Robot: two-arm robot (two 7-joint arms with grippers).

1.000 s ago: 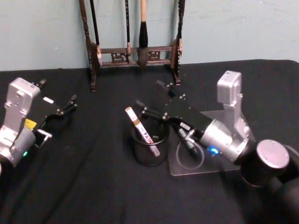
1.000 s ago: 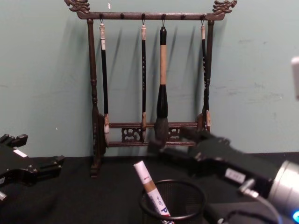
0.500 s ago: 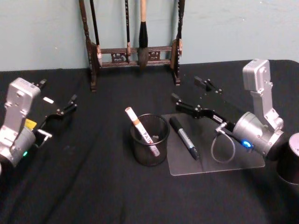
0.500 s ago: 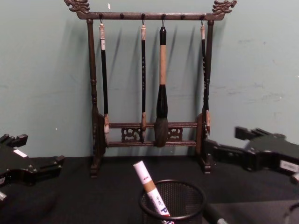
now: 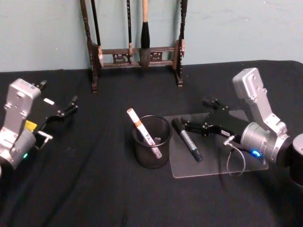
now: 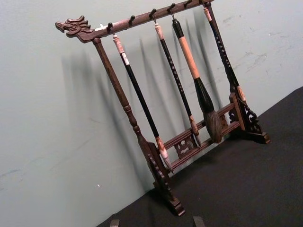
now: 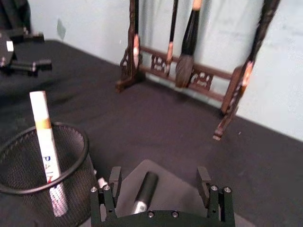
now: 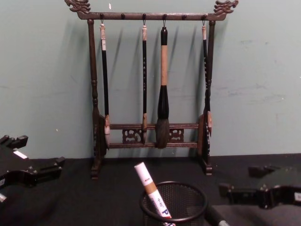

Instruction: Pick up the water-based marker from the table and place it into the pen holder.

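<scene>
**A:** Well, the right end effector (image 7: 159,176) hovers near the black marker (image 5: 187,139), fingers wide apart; in the right wrist view the marker lies between them. What can go wrong?

**B:** The marker lies on a clear sheet (image 5: 213,165), just beside the pen holder (image 5: 151,158). I think it can roll if one finger touches first.

**A:** And after?

**B:** A white marker (image 5: 139,126) already leans in the holder; the new one may hit it or tip the cup. The left end effector (image 5: 68,108) rests open at the left, the brush rack (image 5: 137,49) well behind.
</scene>
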